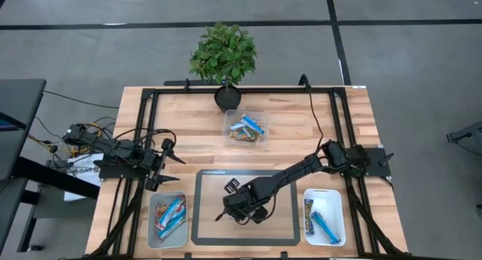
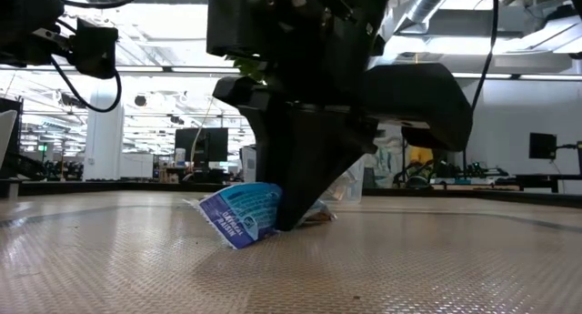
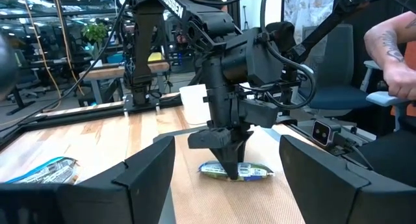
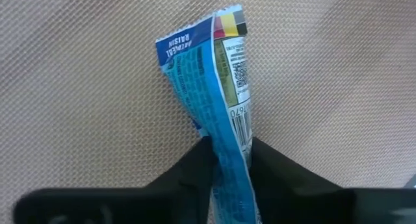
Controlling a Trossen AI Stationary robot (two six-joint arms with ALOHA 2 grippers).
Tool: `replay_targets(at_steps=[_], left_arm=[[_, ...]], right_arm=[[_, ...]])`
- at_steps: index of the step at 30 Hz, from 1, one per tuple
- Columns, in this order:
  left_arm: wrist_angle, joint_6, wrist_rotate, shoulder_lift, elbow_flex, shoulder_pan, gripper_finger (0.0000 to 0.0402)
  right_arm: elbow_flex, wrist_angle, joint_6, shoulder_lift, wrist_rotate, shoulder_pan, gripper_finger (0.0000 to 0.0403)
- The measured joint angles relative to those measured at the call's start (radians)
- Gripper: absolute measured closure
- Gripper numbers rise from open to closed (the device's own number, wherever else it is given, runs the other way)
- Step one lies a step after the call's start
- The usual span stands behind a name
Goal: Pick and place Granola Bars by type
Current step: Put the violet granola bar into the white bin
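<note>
A blue-wrapped granola bar (image 4: 208,74) lies on the dark-bordered tan mat (image 1: 282,215) at the table's near middle. My right gripper (image 4: 231,160) stands over it, shut on it; the low view shows the bar (image 2: 238,214) beside the dark fingers. More granola bars lie in the clear bin (image 1: 246,128) at the far middle, the white bin (image 1: 167,218) at the near left and the white bin (image 1: 324,216) at the near right. My left gripper (image 1: 172,163) waits open above the table's left side, holding nothing. My right gripper pinches the blue bar across its width (image 4: 233,136), one finger (image 4: 192,169) on each long side, and the wrapper is squeezed narrow between them. The fingers come from above, slanting down, across the bar. The bar's lower corner (image 2: 232,243) touches the mat, and the bar is tipped partly on edge.
A potted plant (image 1: 224,56) stands at the table's far edge. A black frame (image 1: 143,124) runs around the wooden top. Beyond the table, a person's arm (image 3: 393,49) shows in the left wrist view.
</note>
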Motion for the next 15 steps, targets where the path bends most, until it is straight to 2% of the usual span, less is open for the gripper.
replay_targets(at_steps=[6,11,15], left_arm=[[0.000,0.009,0.000,0.000,0.000,0.000,0.0132],[0.000,0.006,0.000,0.000,0.000,0.000,0.0132],[0.000,0.003,0.000,0.000,0.000,0.000,0.0132]], right_arm=[[-0.003,-0.018,0.026,-0.010,0.000,0.001,0.0362],[-0.005,-0.081,0.121,-0.065,0.002,-0.003,0.0368],[-0.005,-0.148,0.265,-0.132,-0.003,-0.013,0.0366]])
